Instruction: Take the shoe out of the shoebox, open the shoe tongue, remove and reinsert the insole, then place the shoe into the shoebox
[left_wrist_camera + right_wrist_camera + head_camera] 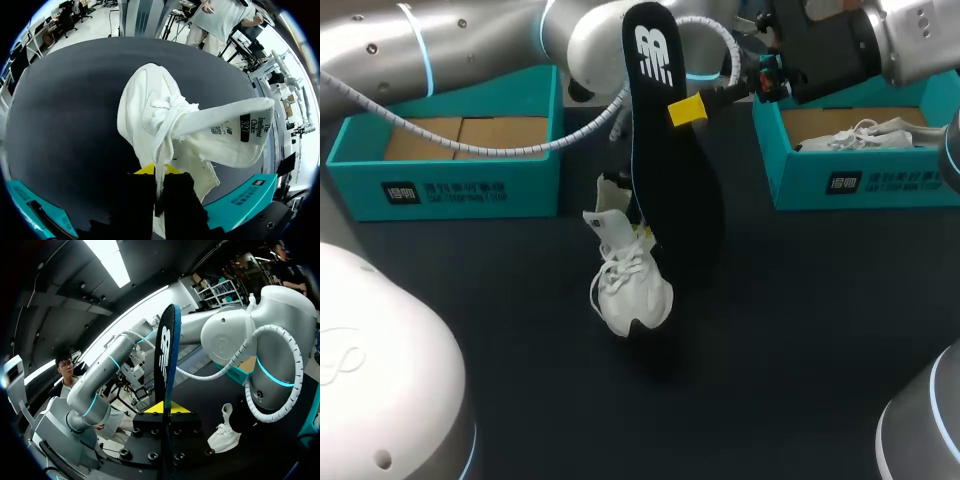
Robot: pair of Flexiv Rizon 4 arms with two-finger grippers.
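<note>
The counter (pixel 820 330) lies bare in front of and to both sides of the white shoe (pixel 630 290). A teal box (pixel 450 185) sits at the far left, and another (pixel 840 180), holding a second shoe (pixel 860 135), sits at the far right. The shoe is mid-counter, its long axis running back to front with the toe toward the near edge and the tongue folded open; the left tool (pixel 156 172) is pinching the side edge of its opening, by the laces. The right tool (pixel 688 110) is gripping the black insole (pixel 670 180), which it holds nearly upright in the air well above the shoe, narrow end up.
</note>
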